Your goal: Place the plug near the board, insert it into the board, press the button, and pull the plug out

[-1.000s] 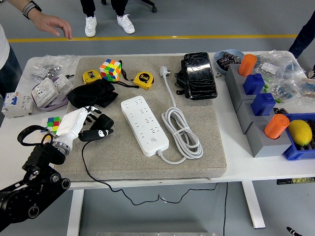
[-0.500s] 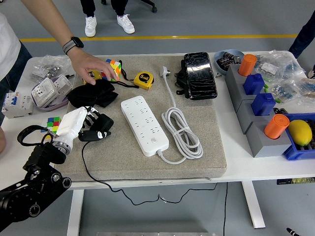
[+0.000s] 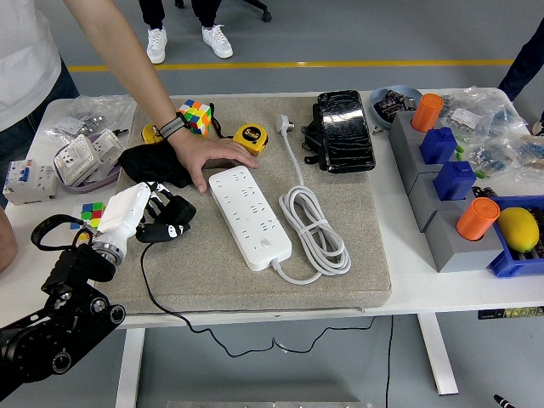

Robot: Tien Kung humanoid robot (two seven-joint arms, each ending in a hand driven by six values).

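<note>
Head view: left hand (image 3: 144, 212) near the table's left edge, fingers curled around the black plug (image 3: 170, 223), just left of the white board (image 3: 249, 215). Person's hand (image 3: 206, 155) rests on the board's far-left corner.

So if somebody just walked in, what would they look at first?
Probably the person's hand, reaching from the far side and resting at the top end of the white power strip in the middle of the grey mat. Next, the robot's white left hand at the mat's left edge, its fingers closed on a black plug.
</note>
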